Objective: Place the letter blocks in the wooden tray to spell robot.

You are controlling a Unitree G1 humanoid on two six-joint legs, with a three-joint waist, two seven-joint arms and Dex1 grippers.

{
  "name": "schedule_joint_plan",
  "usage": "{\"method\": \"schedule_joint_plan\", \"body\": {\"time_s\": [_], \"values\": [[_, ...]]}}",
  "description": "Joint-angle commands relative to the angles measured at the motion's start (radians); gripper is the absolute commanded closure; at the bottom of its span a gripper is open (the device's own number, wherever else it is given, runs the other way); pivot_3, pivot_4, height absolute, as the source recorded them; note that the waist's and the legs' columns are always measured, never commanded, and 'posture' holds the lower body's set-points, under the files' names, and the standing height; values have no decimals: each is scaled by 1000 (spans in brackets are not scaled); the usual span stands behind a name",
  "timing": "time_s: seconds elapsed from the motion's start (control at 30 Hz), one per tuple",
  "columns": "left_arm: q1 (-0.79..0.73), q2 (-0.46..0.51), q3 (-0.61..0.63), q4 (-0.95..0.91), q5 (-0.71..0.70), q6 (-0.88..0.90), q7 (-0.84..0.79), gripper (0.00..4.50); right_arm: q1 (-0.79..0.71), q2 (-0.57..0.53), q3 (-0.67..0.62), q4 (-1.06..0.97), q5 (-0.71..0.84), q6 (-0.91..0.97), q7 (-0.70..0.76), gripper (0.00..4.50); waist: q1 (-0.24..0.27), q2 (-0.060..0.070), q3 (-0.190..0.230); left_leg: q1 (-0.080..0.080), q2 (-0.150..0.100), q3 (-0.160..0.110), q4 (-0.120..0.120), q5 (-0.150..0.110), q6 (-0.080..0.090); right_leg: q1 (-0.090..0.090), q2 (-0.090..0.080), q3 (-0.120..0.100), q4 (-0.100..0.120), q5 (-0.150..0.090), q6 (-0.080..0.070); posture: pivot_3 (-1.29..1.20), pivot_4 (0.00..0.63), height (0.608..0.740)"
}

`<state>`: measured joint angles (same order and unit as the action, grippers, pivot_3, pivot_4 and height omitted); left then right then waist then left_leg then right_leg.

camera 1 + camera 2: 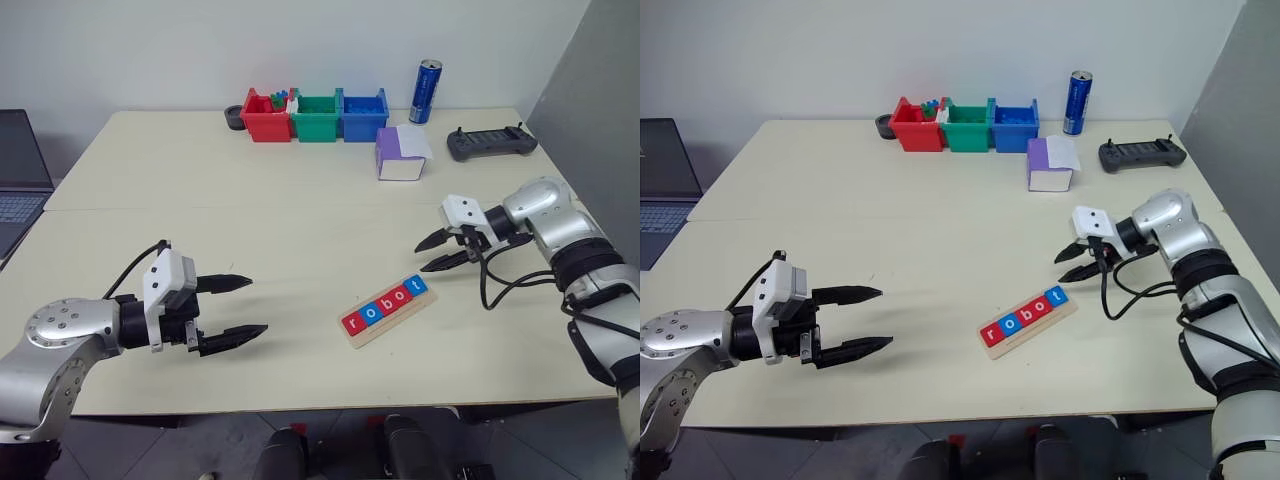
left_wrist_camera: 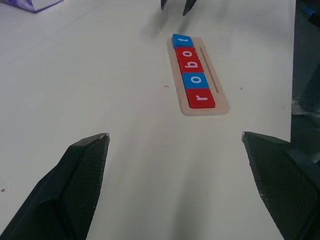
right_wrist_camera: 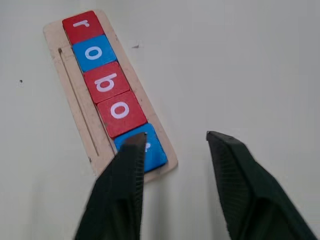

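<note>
The wooden tray [image 1: 428, 299] lies slanted on the table, right of centre. In it the letter blocks [image 1: 386, 305] sit in a row, red, blue, red, red, blue, and read "robot" [image 3: 107, 82]. My right gripper [image 1: 421, 258] hovers just beyond the "t" end of the tray, open with nothing between its fingers. In the right wrist view one fingertip [image 3: 131, 150] overlaps the last blue block. My left gripper [image 1: 257, 305] is open and empty well to the left of the tray, pointing toward it [image 2: 210, 65].
Red [image 1: 265, 116], green [image 1: 316, 117] and blue [image 1: 362, 115] bins stand in a row at the back. A purple-and-white box [image 1: 401, 154], a blue can [image 1: 427, 91] and a black controller [image 1: 491, 144] are at the back right. A laptop [image 1: 20, 175] sits off the left edge.
</note>
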<state>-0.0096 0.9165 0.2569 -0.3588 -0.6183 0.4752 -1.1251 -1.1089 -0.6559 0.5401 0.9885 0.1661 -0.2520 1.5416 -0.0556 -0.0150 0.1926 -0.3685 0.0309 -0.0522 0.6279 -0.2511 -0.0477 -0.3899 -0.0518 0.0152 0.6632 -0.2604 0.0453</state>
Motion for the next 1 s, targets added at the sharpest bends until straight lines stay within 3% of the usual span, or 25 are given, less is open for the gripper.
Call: {"method": "schedule_joint_plan", "body": {"time_s": [0.03,0.1,1.0], "values": [[-13,7,3,-8,-1,-7,-7,0,2,17,-52,12,-68,-36,-28,3813,0,0,0,0,0,0,0,0,0,0,0,0,0,0,0,0,150,740],[-13,8,4,-7,0,-8,-9,0,13,25,-65,18,-97,-51,-29,4475,1,0,0,0,0,0,0,0,0,0,0,0,0,0,0,0,150,740],[-3,16,16,-15,-4,-1,-9,0,32,72,-172,67,-260,-90,-15,4475,1,0,0,-2,0,0,0,0,0,-1,0,0,-1,0,0,0,150,740]]}}
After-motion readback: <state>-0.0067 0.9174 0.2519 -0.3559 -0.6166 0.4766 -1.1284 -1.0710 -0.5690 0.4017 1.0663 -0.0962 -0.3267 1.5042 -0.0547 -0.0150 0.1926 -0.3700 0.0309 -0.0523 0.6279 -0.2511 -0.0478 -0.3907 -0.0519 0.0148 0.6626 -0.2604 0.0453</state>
